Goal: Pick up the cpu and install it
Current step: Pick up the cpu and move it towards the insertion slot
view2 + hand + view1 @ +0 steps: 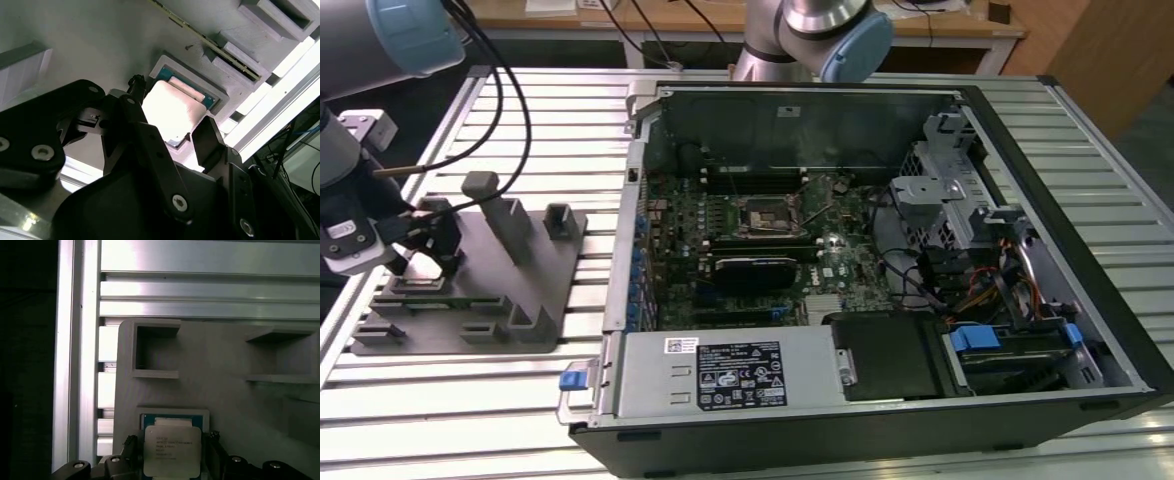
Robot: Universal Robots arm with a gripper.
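1. The cpu (172,450), a small flat square with a pale metal lid, sits in a shallow square recess near one corner of the grey fixture (225,355).
2. The gripper (172,135) straddles it, black fingers (207,142) spread at two opposite edges, not yet pinching.
3. Judged light, rigid and slippery-topped; its underside is likely delicate, so the side edges are the place to hold.
4. The fixture looks matt plastic on a ribbed aluminium table (480,400).

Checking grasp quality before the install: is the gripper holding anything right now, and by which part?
It is holding nothing yet. The gripper has a finger on either side of the cpu, which sits at its recess in the grey fixture.
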